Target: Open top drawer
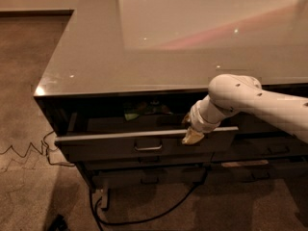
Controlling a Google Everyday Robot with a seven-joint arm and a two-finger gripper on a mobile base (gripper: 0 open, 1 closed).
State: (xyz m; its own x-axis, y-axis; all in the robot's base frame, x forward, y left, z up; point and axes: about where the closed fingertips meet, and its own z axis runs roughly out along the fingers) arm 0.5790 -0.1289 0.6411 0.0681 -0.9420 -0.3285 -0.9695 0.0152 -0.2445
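The top drawer (106, 148) is a wide dark front under the glossy tabletop, with a small loop handle (147, 147) at its centre. It stands pulled out a short way, and its light top edge shows as a strip. My gripper (190, 129), at the end of a white arm coming in from the right, sits on that top edge just right of the handle. One tan fingertip (193, 137) lies on the outer face and the other reaches behind the front, and the gripper is opening. Inside the drawer lies something green (131, 113).
Two lower drawers (144, 165) stay closed beneath it, and more drawer fronts (269, 150) sit to the right under my arm. A grey tabletop (144, 57) overhangs the stack. Black cables (144, 219) trail over the carpet in front and at the left (19, 150).
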